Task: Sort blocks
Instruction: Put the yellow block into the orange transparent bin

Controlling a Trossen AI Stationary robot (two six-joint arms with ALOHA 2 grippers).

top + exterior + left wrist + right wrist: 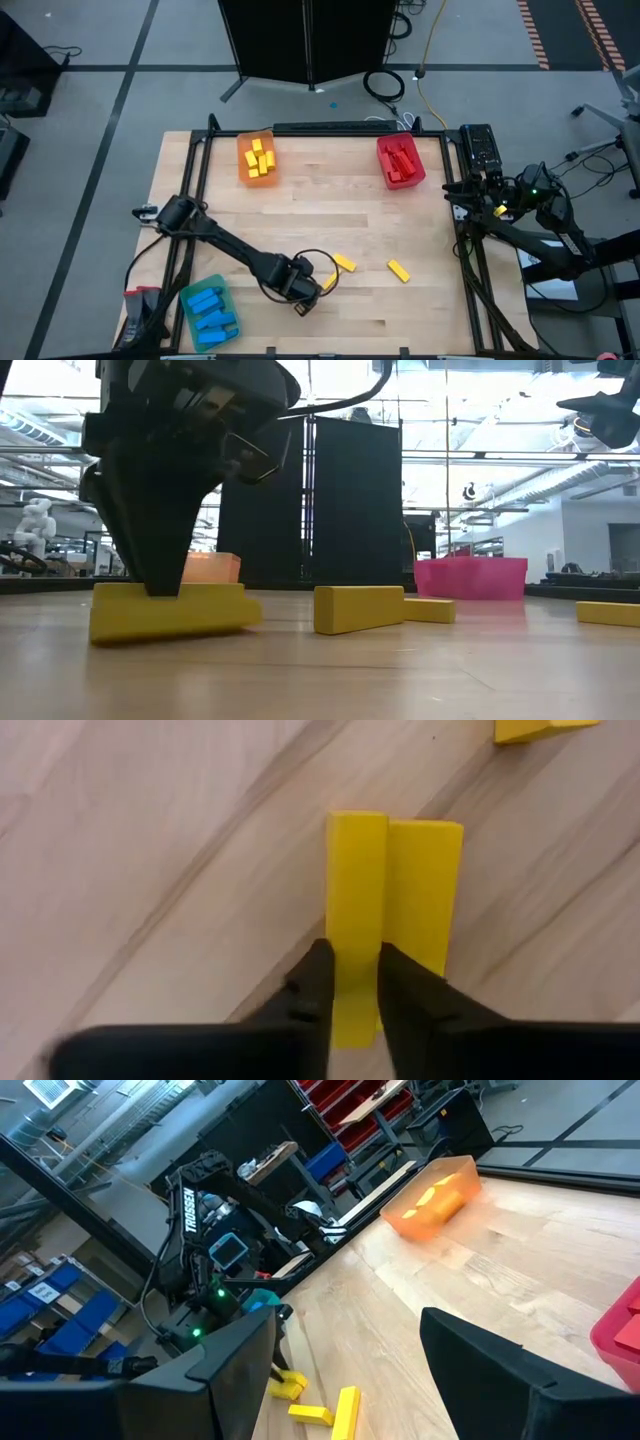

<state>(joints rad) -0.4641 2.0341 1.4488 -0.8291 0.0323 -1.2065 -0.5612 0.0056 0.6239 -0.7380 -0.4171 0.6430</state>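
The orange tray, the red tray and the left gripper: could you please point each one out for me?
orange tray [243, 170]: high view, its left wall.
red tray [383, 152]: high view, its left rim.
left gripper [352, 982]: left wrist view, between its fingertips, shut on a yellow block [356, 870].

L arm stretched across table, left gripper [350, 982] pinched tight — R arm parked at edge, right gripper [345, 1365] spread.

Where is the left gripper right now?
High view: the left gripper sits low near the table's front centre, shut on a yellow block, with another yellow block lying alongside.
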